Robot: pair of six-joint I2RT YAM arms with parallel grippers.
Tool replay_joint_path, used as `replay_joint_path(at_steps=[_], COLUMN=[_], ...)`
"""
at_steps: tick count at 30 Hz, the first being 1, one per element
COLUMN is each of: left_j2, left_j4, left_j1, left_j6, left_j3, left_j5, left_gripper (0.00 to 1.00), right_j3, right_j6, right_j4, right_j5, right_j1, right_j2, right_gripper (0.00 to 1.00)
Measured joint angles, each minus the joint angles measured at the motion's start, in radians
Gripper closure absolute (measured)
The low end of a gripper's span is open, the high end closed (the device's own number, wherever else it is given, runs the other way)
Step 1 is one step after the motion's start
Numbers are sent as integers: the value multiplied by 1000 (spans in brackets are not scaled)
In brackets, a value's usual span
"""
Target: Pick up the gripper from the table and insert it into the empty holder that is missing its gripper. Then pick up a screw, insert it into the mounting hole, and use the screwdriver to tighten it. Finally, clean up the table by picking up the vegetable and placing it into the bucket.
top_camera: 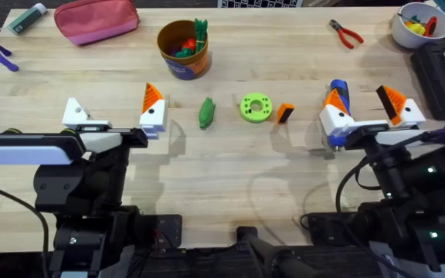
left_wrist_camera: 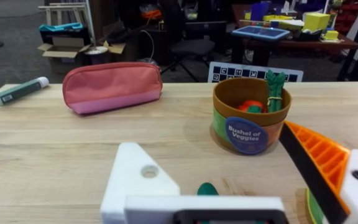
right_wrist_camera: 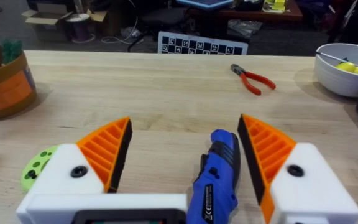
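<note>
While the right gripper (top_camera: 368,110) is held with fingers spread astride the blue pen-shaped electric screwdriver (top_camera: 337,99), whose long axis runs away from the bases, the left gripper (top_camera: 114,116), also spread, lacks one pad; the small orange wedge-like fingertip (top_camera: 284,113) lies on the worktop (top_camera: 230,177) between them.

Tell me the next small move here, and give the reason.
Probably swing the right claw off the screwdriver toward the orange fingertip piece lying beside the green disc. On the left claw, one holder is bare white with no orange pad, so that piece likely comes first. The right claw is open and nearest it.
</note>
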Motion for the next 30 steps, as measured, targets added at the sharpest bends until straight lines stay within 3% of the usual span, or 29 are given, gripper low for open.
replay_joint_path(at_steps=[10,14,17,23,30], left_j2=[0,0,0,77,401], left_j4=[11,60,25,-84,-295], left_j1=[0,0,0,0,0], left_j6=[0,0,0,0,0], left_j3=[0,3,28,215,520], left_j5=[0,0,0,-20,-31], left_gripper=[15,15,15,15,15], right_j3=[0,0,12,147,438], right_j6=[0,0,0,9,23], right_j4=[9,90,121,51,-204], right_j5=[0,0,0,-1,-3], right_j1=[0,0,0,0,0], right_j2=[0,0,0,7,173], right_gripper=[10,10,10,8,10])
